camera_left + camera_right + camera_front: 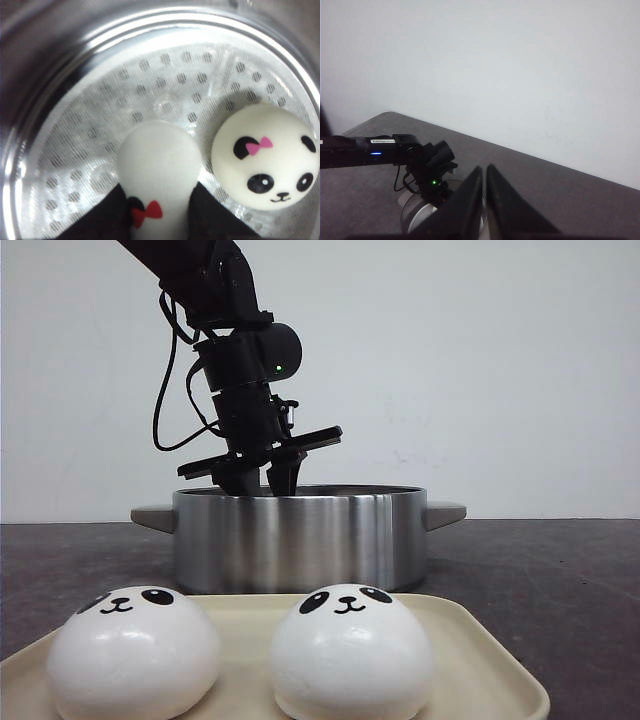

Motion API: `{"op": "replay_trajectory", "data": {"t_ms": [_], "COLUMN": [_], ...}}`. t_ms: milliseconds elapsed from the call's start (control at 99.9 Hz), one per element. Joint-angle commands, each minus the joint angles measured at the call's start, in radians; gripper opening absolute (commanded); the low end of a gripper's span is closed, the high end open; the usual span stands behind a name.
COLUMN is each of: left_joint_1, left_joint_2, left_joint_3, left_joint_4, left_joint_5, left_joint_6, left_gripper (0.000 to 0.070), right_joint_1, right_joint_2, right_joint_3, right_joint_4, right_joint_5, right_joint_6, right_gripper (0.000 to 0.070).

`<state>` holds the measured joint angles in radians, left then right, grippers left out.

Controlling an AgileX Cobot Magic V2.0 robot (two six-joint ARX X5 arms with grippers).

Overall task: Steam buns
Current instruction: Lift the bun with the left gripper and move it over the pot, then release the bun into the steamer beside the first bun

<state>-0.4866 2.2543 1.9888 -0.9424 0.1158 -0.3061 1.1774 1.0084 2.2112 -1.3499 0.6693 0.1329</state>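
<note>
No readable text, labels or numbers anywhere.

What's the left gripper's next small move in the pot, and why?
Probably open the left gripper and release. Its fingers squeeze a red-bow bun that is down by the perforated steamer tray inside the pot, beside the pink-bow bun. Whether it touches the tray is unclear.

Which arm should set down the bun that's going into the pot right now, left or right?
The left. Its gripper is already inside the pot, shut on a bun just above the steamer tray, beside a bun already placed. The right gripper is shut, empty and raised well away.
</note>
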Motion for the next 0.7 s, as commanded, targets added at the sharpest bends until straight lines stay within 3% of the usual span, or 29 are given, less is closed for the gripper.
{"op": "replay_trajectory", "data": {"t_ms": [0, 40, 160, 210, 401, 511, 691], "left_joint_1": [-0.002, -0.001, 0.003, 0.005, 0.006, 0.008, 0.008], "left_joint_2": [0.023, 0.023, 0.023, 0.023, 0.023, 0.022, 0.022], "left_joint_3": [0.031, 0.031, 0.031, 0.031, 0.034, 0.056, 0.189], "left_joint_4": [0.011, 0.013, 0.0, -0.009, -0.032, -0.064, -0.174], "left_joint_5": [-0.004, -0.003, -0.003, -0.003, -0.002, -0.004, -0.003], "left_joint_6": [0.007, 0.007, 0.007, 0.009, 0.018, 0.023, 0.046], "left_gripper": [0.0045, 0.0094, 0.0436, 0.0513, 0.0535, 0.07, 0.07], "right_joint_1": [0.011, 0.011, 0.011, 0.011, 0.011, 0.011, 0.011], "right_joint_2": [0.008, 0.008, 0.008, 0.008, 0.008, 0.008, 0.008], "right_joint_3": [0.019, 0.019, 0.019, 0.019, 0.019, 0.019, 0.018], "right_joint_4": [-0.073, -0.073, -0.073, -0.073, -0.073, -0.073, -0.073], "right_joint_5": [0.012, 0.013, 0.013, 0.013, 0.013, 0.012, 0.013], "right_joint_6": [0.017, 0.017, 0.017, 0.017, 0.017, 0.017, 0.017], "right_gripper": [0.0007, 0.0007, 0.0007, 0.0007, 0.0007, 0.0007, 0.0007]}}
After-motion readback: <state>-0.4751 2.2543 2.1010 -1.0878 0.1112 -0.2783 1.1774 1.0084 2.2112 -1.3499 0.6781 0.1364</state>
